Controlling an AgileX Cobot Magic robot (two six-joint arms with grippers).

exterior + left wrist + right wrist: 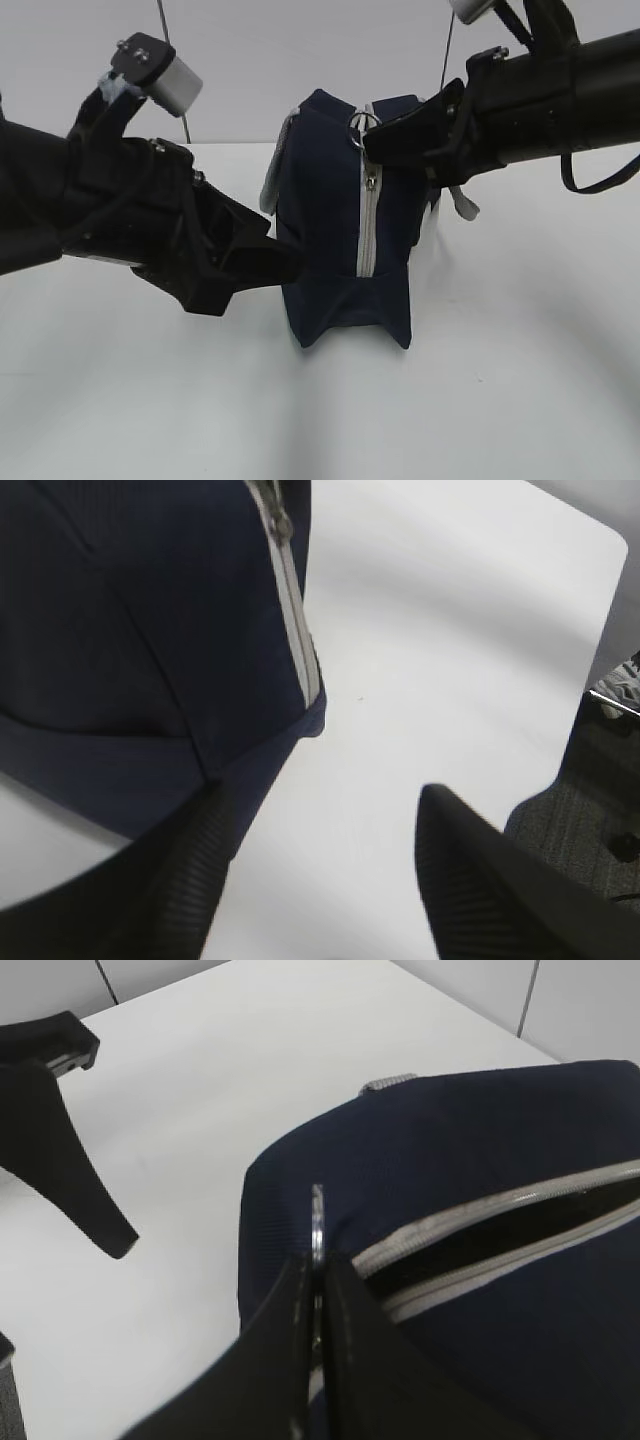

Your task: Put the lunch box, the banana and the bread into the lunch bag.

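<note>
The navy lunch bag [330, 230] stands on the white table with its grey zipper [368, 220] running down the near end. My right gripper [372, 140] is shut on the metal ring pull [362, 124] at the top of the bag. In the right wrist view the fingers [318, 1258] pinch the ring [317, 1210], and the zipper [500, 1225] gapes open behind it. My left gripper [285, 262] is open, and its fingers are in the air beside the bag's left side. The lunch box, banana and bread are out of view.
A grey strap handle [462, 203] hangs off the bag's right side, and another shows on its left. The table's edge [605, 610] and dark floor [590, 800] lie to the right in the left wrist view.
</note>
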